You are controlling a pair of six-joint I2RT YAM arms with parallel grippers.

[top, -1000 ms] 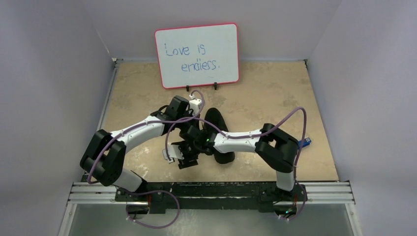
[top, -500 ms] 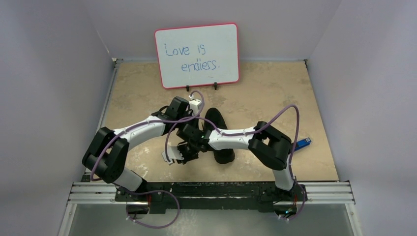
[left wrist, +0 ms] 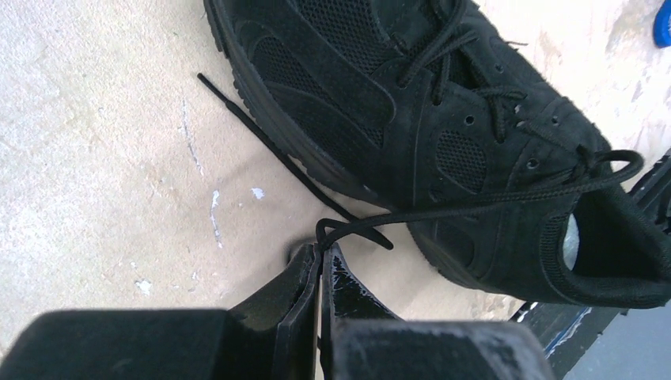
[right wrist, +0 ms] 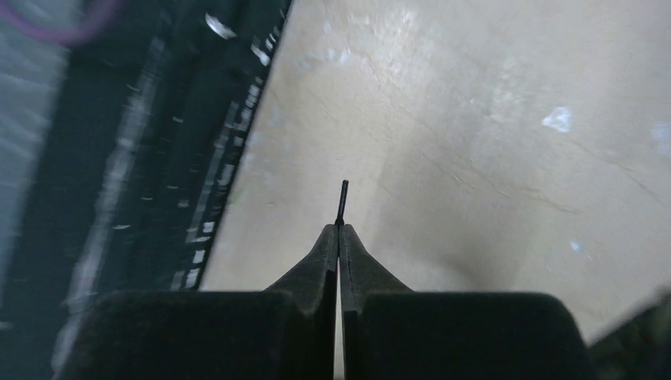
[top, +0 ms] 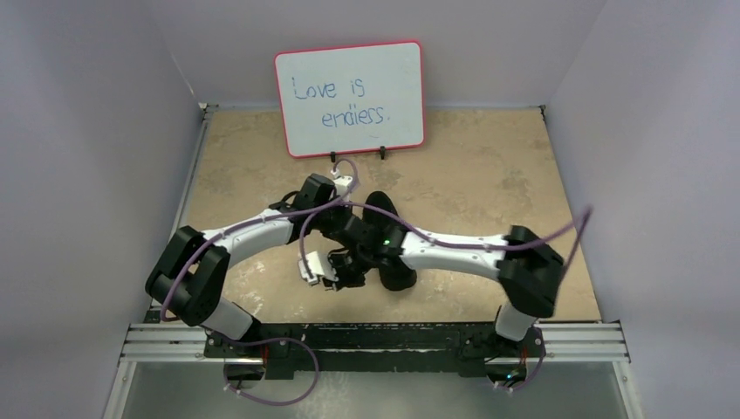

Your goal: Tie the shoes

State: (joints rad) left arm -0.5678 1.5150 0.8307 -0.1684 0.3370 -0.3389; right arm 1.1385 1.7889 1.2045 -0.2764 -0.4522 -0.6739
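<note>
The left gripper [left wrist: 320, 252] is pinched nearly together, with a thin gap between its two fingers, and it clamps a bend of black lace [left wrist: 475, 202]. From that pinch the lace runs slack across to the top eyelets at the collar of the shoe [left wrist: 396, 103]. The shoe stands on its sole on the tan table [top: 489, 175], its side towards the left wrist camera and a pale inner sole just visible in its opening. A loose strand [left wrist: 269, 146] lies flat on the table along the sole's edge and passes under the held lace close to the fingertips. The right gripper [right wrist: 339, 237] is closed just as tightly, and a short stiff lace tip [right wrist: 342, 198] pokes straight out past its fingertips over bare table. That view is blurred, so I cannot tell which lace the tip belongs to. From above, the shoe sits mid-table in front of the whiteboard [top: 351, 98], with both arms reaching in and crossing over its middle. A blue object [left wrist: 663, 20] shows beyond the shoe.
</note>
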